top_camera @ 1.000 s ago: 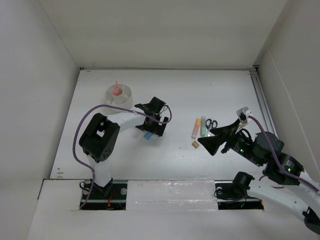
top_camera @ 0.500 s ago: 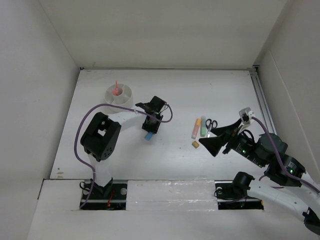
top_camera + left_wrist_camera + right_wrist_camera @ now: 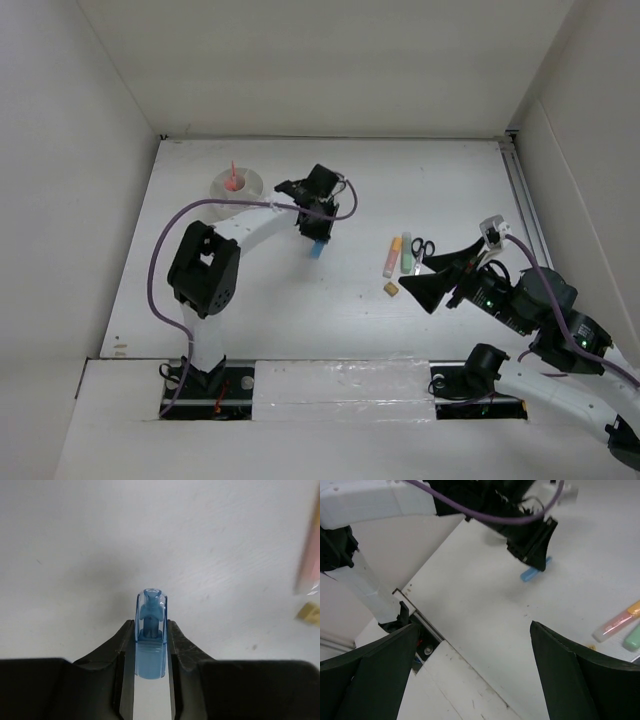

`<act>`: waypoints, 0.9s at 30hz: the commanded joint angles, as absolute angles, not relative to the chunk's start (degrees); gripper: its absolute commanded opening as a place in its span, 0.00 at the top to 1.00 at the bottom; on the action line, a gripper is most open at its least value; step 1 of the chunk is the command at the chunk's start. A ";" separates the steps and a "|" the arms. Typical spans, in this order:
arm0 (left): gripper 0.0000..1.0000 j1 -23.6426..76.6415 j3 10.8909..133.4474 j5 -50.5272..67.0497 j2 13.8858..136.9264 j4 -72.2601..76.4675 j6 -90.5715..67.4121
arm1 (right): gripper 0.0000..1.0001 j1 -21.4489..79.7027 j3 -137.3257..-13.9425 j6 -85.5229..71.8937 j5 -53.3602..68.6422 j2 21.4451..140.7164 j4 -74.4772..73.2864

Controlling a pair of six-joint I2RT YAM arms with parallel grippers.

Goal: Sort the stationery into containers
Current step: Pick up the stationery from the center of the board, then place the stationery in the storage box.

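Observation:
My left gripper point(image 3: 318, 238) is shut on the blue capsule-shaped piece point(image 3: 317, 250), which lies roughly level between the fingers point(image 3: 181, 642) with its clear cap point(image 3: 151, 605) past the tips, above the table. The white divided cup point(image 3: 240, 186) sits to the gripper's back left with a red pen point(image 3: 232, 176) standing in it. My right gripper point(image 3: 425, 285) hovers open and holds nothing, just right of a tan eraser cube point(image 3: 391, 289). An orange-pink highlighter point(image 3: 391, 257), a green highlighter point(image 3: 407, 253) and black-handled scissors point(image 3: 422, 247) lie side by side behind the eraser.
White walls close in the table on the left, back and right. A metal rail point(image 3: 525, 200) runs along the right edge. The right wrist view shows the table's near edge point(image 3: 450, 652) and the left arm's base point(image 3: 350, 555).
The left gripper went from open to shut on the blue piece, then carried it up off the table, back and to the right. The right arm barely shifted.

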State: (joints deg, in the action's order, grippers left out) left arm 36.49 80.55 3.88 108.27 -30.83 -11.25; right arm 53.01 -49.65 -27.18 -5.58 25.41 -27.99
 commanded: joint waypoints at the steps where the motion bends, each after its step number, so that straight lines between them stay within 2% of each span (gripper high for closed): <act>1: 1.00 35.77 93.22 2.04 104.15 -32.50 -13.27 | 0.02 53.61 -50.27 -26.54 -6.85 25.48 -26.01; 6: 1.00 33.32 112.19 -12.02 105.38 -34.89 -16.34 | 0.02 53.61 -50.80 -26.54 -8.00 26.02 -26.02; 10: 1.00 26.30 119.70 -21.26 106.08 -34.55 -23.37 | 0.02 53.61 -50.80 -26.54 -9.32 27.07 -26.02; 15: 1.00 15.66 117.07 -25.83 102.05 -23.75 -29.79 | 0.02 53.61 -50.80 -26.54 -10.37 28.12 -25.49; 20: 1.00 7.75 106.11 -23.21 97.56 -11.00 -31.11 | 0.02 53.61 -51.33 -27.07 -10.37 28.74 -26.10; 23: 1.00 2.39 104.16 -20.14 97.03 -8.44 -31.11 | 0.02 53.61 -51.33 -27.07 -10.37 28.74 -26.63; 27: 1.00 0.09 102.92 -19.51 98.09 -5.98 -31.11 | 0.02 53.61 -50.27 -27.07 -10.37 28.74 -26.10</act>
